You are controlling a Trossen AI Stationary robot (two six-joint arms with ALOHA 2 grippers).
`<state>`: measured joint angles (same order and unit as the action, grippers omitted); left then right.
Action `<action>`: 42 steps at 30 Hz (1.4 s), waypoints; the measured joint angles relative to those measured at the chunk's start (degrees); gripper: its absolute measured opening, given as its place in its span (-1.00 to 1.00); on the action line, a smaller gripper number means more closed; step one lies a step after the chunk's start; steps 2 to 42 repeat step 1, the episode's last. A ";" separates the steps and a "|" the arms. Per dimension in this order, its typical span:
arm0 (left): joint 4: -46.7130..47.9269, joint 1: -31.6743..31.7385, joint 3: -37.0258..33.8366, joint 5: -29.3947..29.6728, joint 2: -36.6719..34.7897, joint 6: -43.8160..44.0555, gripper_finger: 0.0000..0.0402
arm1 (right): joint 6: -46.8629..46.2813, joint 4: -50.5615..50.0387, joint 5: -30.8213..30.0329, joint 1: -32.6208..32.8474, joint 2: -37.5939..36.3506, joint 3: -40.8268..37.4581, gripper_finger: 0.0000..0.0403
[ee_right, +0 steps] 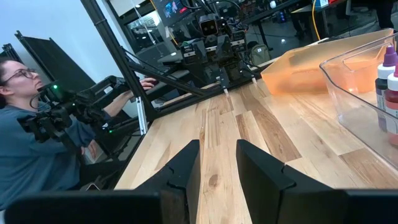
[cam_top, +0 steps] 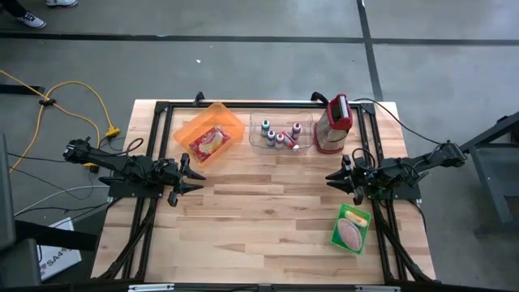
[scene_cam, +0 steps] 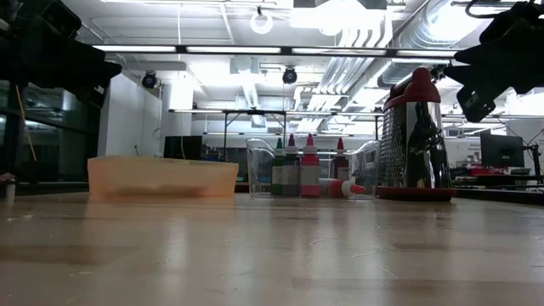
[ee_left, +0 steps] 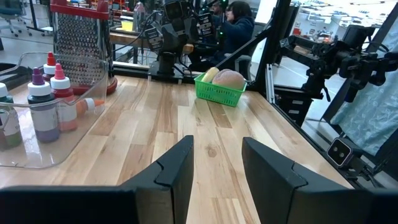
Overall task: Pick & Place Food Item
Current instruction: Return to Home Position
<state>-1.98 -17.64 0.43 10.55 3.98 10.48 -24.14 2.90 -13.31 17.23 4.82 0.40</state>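
A green basket (cam_top: 351, 229) stands near the table's right front and holds a pale, rounded food item (cam_top: 352, 234), which also shows in the left wrist view (ee_left: 227, 78). An orange bin (cam_top: 209, 134) at the far left holds a red and yellow food packet (cam_top: 209, 144). My left gripper (cam_top: 199, 180) hovers at the table's left side, pointing level toward the right, open with nothing between its fingers (ee_left: 216, 168). My right gripper (cam_top: 332, 180) hovers at the right side, pointing level toward the left, open and empty (ee_right: 217, 165). Neither is over the basket or the bin.
A clear bin (cam_top: 280, 134) with several small colour bottles stands at the far middle, and a red-topped metal grater (cam_top: 334, 123) stands upright to its right. Black frame rails run along the table's edges. A person (ee_right: 25, 124) sits beyond the table's front edge. Bare wood lies between the grippers.
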 joint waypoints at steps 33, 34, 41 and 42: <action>0.00 0.01 0.00 0.00 0.01 0.00 -0.35 | 0.00 0.01 -0.01 0.00 -0.01 0.00 -0.54; 0.00 0.01 0.00 0.00 0.01 0.00 -0.35 | 0.00 0.01 -0.01 0.00 -0.01 0.00 -0.54; 0.00 0.01 0.00 0.00 0.01 0.00 -0.35 | 0.00 0.01 -0.01 0.00 -0.01 0.00 -0.54; 0.00 0.01 0.00 0.00 0.01 0.00 -0.35 | 0.00 0.01 -0.01 0.00 -0.01 0.00 -0.54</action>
